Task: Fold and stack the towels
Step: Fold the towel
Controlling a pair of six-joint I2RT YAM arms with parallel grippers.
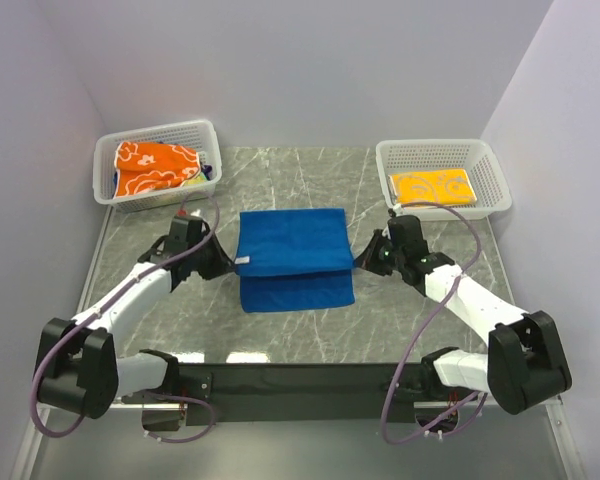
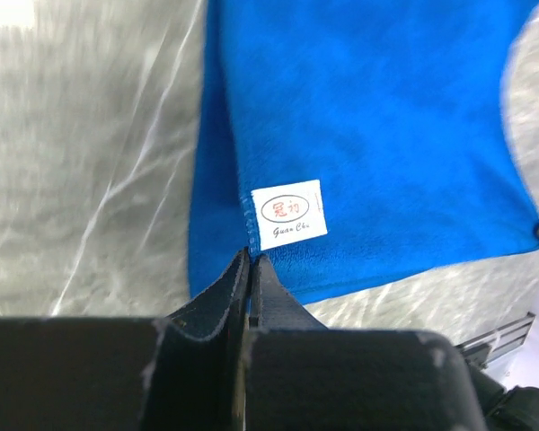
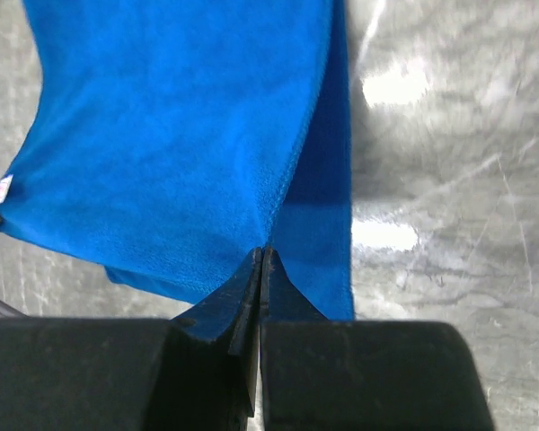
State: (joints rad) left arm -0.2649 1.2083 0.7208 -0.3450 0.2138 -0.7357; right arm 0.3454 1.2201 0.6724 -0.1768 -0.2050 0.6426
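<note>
Blue towel (image 1: 295, 250) is clamped at opposite side edges by left hand (image 1: 230, 262) and right hand (image 1: 362, 262).

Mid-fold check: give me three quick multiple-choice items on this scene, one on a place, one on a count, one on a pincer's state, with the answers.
1. Where is the yellow towel?
A) draped over an arm
B) in the far-right basket
C) in the far-left basket

2. How many towels lie on the table outside the baskets?
A) three
B) two
C) one

3. What is the left pincer doing?
A) shut on the blue towel's edge
B) standing open
C) shut on a basket rim

Answers:
1 B, it lies folded inside that basket.
2 C, only the blue towel is on the marble.
3 A, the left wrist view shows its fingers closed on the edge just below the label.
</note>
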